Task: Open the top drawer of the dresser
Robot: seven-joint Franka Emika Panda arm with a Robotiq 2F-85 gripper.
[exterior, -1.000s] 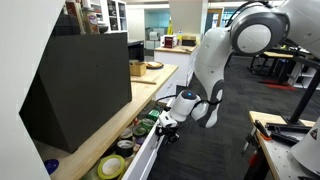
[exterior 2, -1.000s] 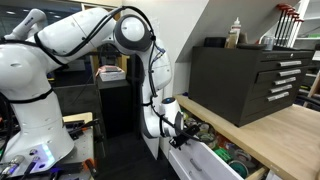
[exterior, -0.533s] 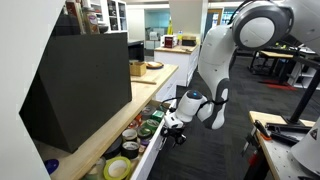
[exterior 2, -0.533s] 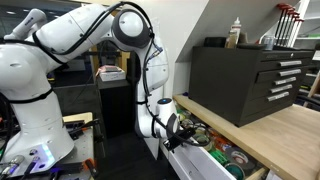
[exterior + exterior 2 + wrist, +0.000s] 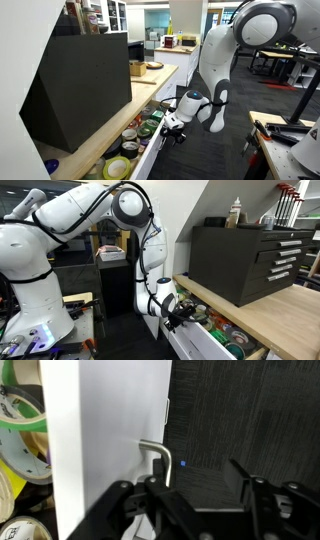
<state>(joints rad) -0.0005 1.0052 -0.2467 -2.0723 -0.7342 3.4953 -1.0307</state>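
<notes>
The top drawer of the dresser stands pulled out, with rolls of tape inside. It also shows in an exterior view below the wood countertop. In the wrist view its white front fills the left, with the silver bar handle sticking out. My gripper is open. Its left finger is right at the handle and its right finger is well apart. The gripper is at the drawer's front in both exterior views.
A big black rectangular tool chest sits on the countertop, seen with drawer fronts in an exterior view. Dark carpet lies in front of the dresser. A workbench stands across the aisle. Boxes sit farther along the counter.
The drawer has slid further out with my gripper at its handle between one second ago and half a second ago. Since then almost nothing has moved.
</notes>
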